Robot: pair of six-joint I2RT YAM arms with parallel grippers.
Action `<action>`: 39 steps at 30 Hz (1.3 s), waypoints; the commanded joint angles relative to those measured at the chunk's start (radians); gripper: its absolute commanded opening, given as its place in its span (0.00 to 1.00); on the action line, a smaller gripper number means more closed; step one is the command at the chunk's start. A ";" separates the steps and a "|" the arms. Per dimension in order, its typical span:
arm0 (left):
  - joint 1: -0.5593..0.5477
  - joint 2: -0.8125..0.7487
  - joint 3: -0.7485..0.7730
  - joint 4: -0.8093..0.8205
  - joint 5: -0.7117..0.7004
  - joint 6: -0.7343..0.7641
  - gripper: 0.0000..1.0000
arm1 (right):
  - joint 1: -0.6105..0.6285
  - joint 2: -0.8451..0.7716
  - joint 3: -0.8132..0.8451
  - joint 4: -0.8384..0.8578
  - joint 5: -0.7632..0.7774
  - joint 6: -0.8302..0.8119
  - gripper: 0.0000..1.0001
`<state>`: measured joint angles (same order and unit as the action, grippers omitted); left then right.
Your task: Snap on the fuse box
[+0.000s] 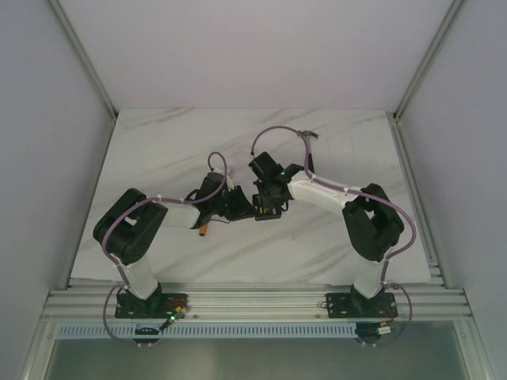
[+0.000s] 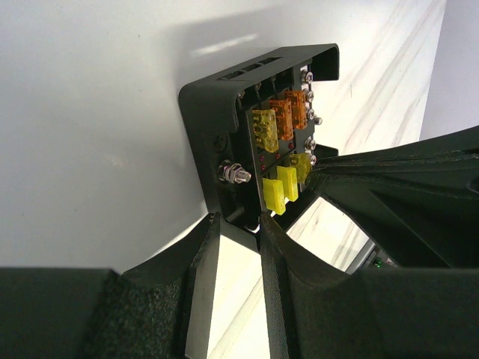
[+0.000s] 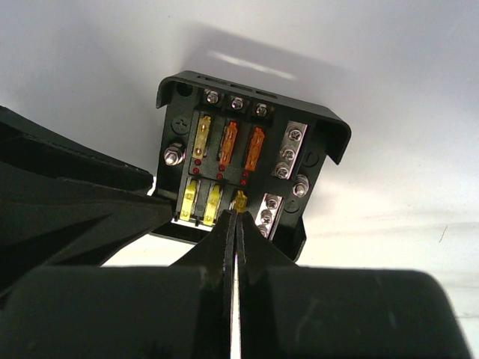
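left tool (image 2: 238,232) grasps the lower edge of the black fuse box (image 2: 217,112), while the right tool (image 3: 236,217) is clenched on a yellow fuse (image 3: 240,199) in its lower row.

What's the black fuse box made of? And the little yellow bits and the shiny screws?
The fuse box looks like black plastic: matte, moulded walls with rounded corners. The yellow fuses look like slightly see-through plastic; light glows through. The screws are probably metal: silvery and shiny.
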<state>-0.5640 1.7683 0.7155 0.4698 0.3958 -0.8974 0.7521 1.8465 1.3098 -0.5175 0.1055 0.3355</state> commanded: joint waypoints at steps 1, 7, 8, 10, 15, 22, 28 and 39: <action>0.002 0.010 -0.002 0.005 0.011 -0.008 0.37 | 0.023 0.091 -0.045 -0.087 -0.043 -0.007 0.00; 0.002 0.010 -0.009 0.017 0.011 -0.014 0.37 | 0.048 0.138 -0.072 -0.096 -0.052 -0.018 0.00; 0.000 0.011 -0.009 0.019 0.012 -0.015 0.37 | 0.050 0.151 -0.073 -0.096 -0.046 -0.019 0.00; 0.000 0.013 -0.010 0.023 0.014 -0.018 0.37 | 0.053 0.176 -0.071 -0.092 -0.046 -0.022 0.00; -0.004 0.008 -0.019 0.030 0.011 -0.024 0.37 | 0.059 0.244 -0.071 -0.080 -0.065 -0.024 0.00; -0.008 0.010 -0.027 0.042 0.012 -0.027 0.37 | 0.064 0.266 -0.093 -0.062 -0.037 -0.011 0.00; -0.013 -0.032 -0.041 0.029 0.001 -0.026 0.37 | 0.066 0.080 -0.068 0.005 0.000 -0.028 0.00; 0.029 -0.212 0.055 -0.259 -0.178 0.139 0.53 | 0.031 -0.324 -0.200 0.171 0.106 -0.036 0.31</action>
<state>-0.5610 1.6043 0.7002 0.3538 0.3195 -0.8532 0.8085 1.6455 1.1706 -0.4347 0.1680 0.2977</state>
